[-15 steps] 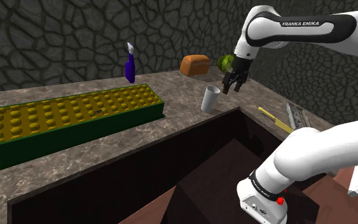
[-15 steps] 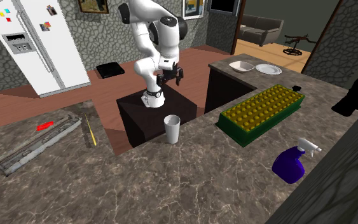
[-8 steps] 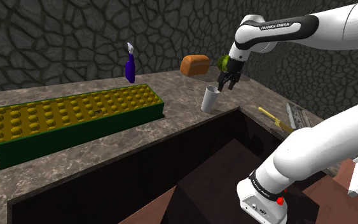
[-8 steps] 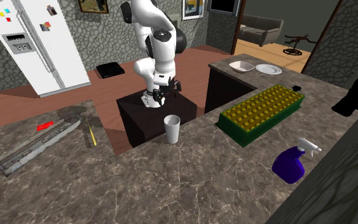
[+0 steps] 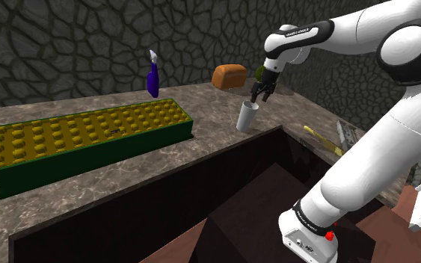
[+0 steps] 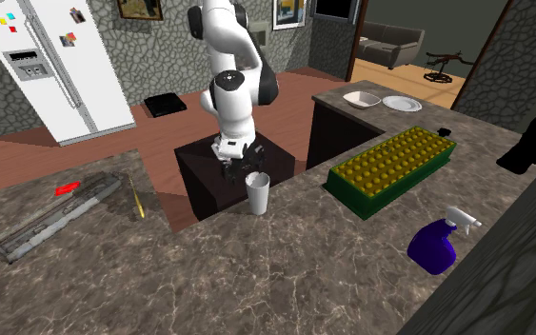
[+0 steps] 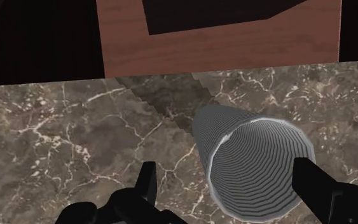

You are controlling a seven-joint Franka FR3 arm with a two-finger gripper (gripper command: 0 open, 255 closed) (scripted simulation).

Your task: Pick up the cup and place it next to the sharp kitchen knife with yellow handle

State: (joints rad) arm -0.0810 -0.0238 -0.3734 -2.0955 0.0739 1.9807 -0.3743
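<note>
A pale grey cup stands upright on the brown marble counter, close to the counter's inner edge. My black gripper hangs open just above the cup's rim. In the wrist view the cup's mouth lies between the spread fingers of the gripper, nearer one finger, and neither finger touches it. The knife with the yellow handle lies flat on the counter's other wing, across the gap from the cup.
A long green tray of yellow bumps lies on the counter. A purple spray bottle and a brown loaf stand further back. A long grey rack lies beside the knife. The stand fills only part of the gap.
The arm has swung toward the shoulder view's left and lowered, bringing the open gripper from beside the cup to just over its rim. The cup has not moved.
</note>
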